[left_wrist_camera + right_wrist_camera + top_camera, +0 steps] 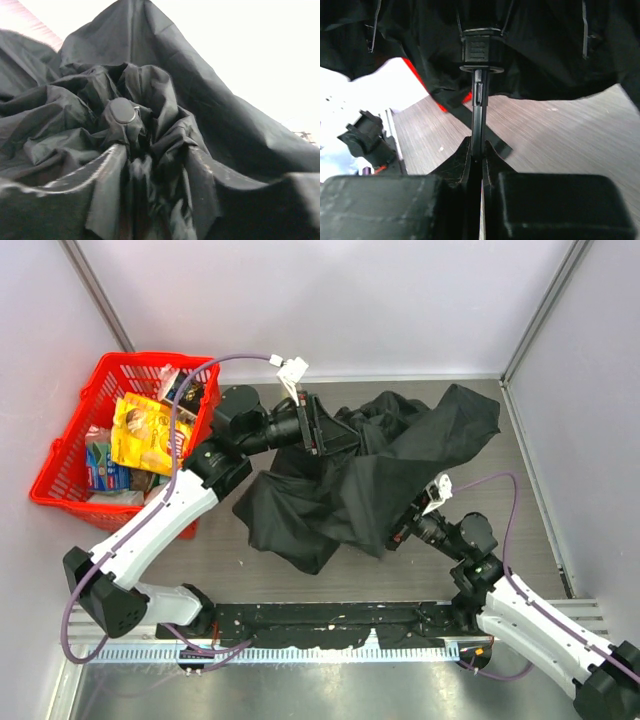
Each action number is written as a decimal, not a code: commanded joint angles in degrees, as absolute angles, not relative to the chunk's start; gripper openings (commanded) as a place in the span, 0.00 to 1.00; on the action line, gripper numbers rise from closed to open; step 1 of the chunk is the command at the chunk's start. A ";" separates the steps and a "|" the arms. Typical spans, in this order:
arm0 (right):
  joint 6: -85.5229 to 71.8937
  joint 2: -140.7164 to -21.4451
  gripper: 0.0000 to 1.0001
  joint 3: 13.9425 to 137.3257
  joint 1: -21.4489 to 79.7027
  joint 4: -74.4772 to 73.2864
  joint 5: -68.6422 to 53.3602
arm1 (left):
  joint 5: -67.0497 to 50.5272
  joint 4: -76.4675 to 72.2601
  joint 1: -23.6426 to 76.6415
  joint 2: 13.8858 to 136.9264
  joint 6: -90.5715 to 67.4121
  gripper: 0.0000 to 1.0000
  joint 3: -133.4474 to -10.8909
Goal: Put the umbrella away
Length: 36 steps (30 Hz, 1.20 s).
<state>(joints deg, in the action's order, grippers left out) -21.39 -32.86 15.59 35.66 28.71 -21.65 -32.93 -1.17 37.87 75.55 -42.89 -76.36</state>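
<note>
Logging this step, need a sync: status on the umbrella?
Right gripper clamped on umbrella shaft. Left gripper straddles bunched canopy at top cap, grip unclear. Canopy loose, not folded. Red basket left, not blocking.

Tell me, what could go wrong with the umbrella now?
1. The right pincer squeezes only the umbrella's thin shaft; it might slip or twist out.
2. Loose cloth is bunched between the left pincer's fingers by the top cap; it could snag or tear.
3. The left arm is close to the red basket; a swing might knock it.
</note>
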 commanded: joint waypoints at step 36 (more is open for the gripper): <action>-24.43 -36.92 0.00 16.78 25.05 57.92 -42.71 | -16.96 -25.14 52.29 65.73 -34.63 1.00 -61.41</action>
